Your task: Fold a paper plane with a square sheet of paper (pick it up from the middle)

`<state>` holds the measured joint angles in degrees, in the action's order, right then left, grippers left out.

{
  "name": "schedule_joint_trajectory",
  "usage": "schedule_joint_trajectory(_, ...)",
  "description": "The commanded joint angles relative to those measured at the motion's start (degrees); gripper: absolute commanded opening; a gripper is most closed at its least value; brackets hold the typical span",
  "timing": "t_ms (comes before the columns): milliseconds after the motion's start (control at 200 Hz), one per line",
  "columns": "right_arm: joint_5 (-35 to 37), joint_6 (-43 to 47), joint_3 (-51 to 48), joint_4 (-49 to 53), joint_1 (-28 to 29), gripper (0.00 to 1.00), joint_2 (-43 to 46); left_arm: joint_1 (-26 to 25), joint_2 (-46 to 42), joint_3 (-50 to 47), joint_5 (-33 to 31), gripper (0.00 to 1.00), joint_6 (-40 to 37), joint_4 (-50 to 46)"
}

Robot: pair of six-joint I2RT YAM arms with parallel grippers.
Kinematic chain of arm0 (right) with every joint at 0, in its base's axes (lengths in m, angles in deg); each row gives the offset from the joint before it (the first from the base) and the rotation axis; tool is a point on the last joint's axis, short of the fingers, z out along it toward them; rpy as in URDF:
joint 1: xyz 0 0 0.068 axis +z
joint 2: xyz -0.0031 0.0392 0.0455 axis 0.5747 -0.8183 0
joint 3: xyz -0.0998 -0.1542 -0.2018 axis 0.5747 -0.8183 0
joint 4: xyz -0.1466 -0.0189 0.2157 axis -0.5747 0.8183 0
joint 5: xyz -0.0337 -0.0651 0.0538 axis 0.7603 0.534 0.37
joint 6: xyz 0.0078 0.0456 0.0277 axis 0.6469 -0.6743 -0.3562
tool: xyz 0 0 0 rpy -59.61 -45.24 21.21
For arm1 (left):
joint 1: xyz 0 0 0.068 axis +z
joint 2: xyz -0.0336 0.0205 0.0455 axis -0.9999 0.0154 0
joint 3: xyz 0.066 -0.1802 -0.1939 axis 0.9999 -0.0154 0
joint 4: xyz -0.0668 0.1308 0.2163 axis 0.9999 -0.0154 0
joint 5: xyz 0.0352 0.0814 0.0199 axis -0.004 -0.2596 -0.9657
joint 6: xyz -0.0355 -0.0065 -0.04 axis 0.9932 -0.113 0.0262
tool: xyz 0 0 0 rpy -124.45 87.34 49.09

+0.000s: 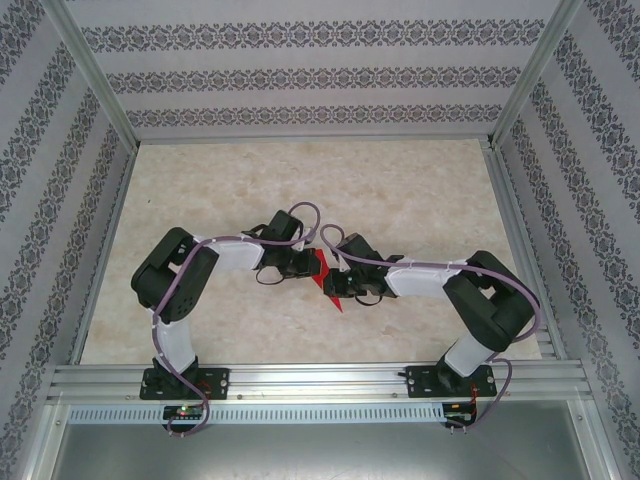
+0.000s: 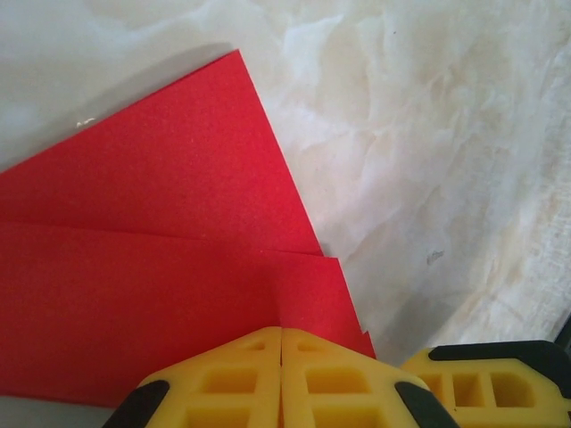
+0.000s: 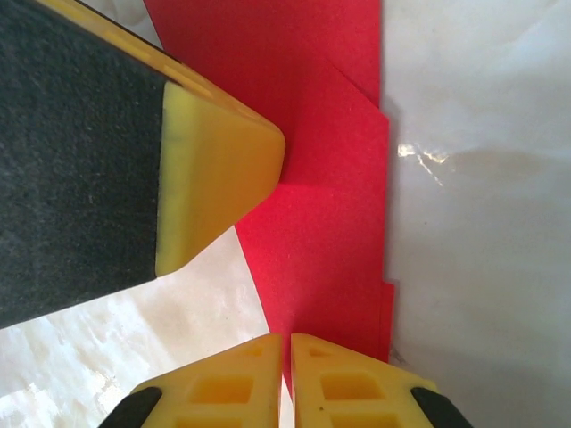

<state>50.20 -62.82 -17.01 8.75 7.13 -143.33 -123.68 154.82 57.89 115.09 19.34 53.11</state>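
The left gripper (image 2: pixel 281 337) has its yellow fingers closed flush together, tips resting on the creased bright red sheet of paper (image 2: pixel 152 259). The right gripper (image 3: pixel 290 343) is closed to a hairline slit at the sheet's near end; I cannot tell whether it pinches the paper. The sheet lies mid-table on the pale marbled tabletop (image 1: pixel 420 200), between both grippers.

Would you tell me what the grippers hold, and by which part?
Cannot tell: left gripper and right gripper, both shut, touch edges of the creased bright red paper.
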Motion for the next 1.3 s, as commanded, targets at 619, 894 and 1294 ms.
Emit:
schedule_joint_trajectory(619, -7.7, 8.4, -8.4, 2.1, -2.4, 0.11, 9.2, -0.6, 3.6, -0.2, -7.4, 0.06, -2.2, -5.0)
schedule_joint_trajectory(894, -8.8, 7.8, 0.4, -2.9, -2.4, 0.11, 2.5, -0.6, 3.3, -0.8, -7.0, 0.06, -2.0, -4.4)
schedule_joint_trajectory(1294, -9.0, 5.6, -3.0, -7.1, -2.3, 0.08, -4.2, -0.6, 4.2, -1.1, -7.7, 0.05, -2.1, -4.4)
